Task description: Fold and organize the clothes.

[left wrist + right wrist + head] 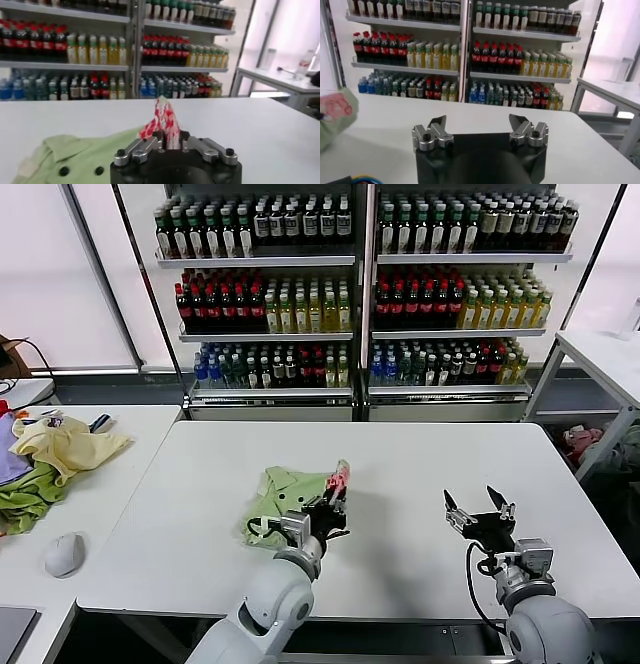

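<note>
Shirt point(285, 496) fabric, light sage green and bunched into a loose heap, is lying near the front middle of the white table point(430, 474), and the left gripper point(333, 506) is pinching a raised fold of it by the red-and-white printed patch point(161, 120), fingers loosening on the cloth. To do this step well, I judge the arm should be drawing that corner up and across in one slow sweep, keeping the fold taut so the fabric underneath is not dragging into more wrinkles, and letting go only once the edge is lying flat over the body of the garment. In the left wrist view the collar point(65, 147) and two small dark buttons point(63, 171) are showing, and the cloth is looking soft and rumpled, not yet squared. The right gripper point(478, 509) is waiting well apart over bare table at the right, fingers spread and holding nothing.
</note>
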Action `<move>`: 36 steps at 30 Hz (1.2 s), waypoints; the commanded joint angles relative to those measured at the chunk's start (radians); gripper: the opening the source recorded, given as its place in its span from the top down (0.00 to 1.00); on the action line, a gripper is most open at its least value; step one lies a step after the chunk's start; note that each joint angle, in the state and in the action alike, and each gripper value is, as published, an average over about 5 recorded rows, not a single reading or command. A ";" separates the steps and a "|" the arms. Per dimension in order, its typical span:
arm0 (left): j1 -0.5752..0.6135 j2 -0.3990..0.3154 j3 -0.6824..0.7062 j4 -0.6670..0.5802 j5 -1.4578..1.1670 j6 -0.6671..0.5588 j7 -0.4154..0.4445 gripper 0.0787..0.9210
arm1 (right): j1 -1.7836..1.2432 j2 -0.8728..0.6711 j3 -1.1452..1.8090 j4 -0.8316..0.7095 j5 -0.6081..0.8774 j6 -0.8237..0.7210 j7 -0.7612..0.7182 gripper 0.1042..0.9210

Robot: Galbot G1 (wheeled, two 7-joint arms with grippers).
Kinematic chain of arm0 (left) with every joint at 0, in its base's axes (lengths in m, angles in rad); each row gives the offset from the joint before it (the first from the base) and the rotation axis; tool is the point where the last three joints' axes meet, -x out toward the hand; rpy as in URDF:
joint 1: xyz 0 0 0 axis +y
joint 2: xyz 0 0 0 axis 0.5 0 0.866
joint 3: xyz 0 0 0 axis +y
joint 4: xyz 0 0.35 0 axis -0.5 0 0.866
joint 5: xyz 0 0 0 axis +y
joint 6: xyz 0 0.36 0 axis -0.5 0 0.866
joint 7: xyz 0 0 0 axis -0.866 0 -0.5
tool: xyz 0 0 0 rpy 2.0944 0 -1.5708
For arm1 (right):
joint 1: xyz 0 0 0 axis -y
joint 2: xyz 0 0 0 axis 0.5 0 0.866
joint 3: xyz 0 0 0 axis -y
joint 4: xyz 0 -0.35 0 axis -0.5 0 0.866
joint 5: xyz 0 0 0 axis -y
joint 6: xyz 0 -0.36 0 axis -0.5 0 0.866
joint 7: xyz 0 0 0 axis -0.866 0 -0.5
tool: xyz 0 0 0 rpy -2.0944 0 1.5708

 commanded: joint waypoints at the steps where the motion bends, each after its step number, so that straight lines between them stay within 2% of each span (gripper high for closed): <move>1: -0.003 -0.014 0.056 -0.004 0.008 -0.102 0.050 0.66 | 0.029 0.010 -0.034 -0.014 -0.003 -0.002 0.004 0.12; 10: 0.161 0.125 -0.170 -0.208 -0.029 -0.109 0.035 0.35 | 0.092 0.087 -0.244 -0.085 -0.041 0.002 0.058 0.12; 15: 0.263 0.198 -0.281 -0.256 0.015 -0.135 0.011 0.19 | 0.117 0.182 -0.347 -0.178 -0.079 0.000 0.076 0.12; 18: 0.299 0.211 -0.321 -0.270 0.024 -0.142 0.002 0.13 | 0.128 0.223 -0.390 -0.232 -0.093 -0.006 0.087 0.12; 30: 0.338 0.197 -0.339 -0.278 0.060 -0.146 -0.012 0.12 | 0.219 0.305 -0.486 -0.400 -0.120 -0.040 0.128 0.12; 36: 0.348 0.195 -0.339 -0.286 0.062 -0.145 -0.014 0.12 | 0.232 0.303 -0.479 -0.411 -0.083 -0.036 0.121 0.14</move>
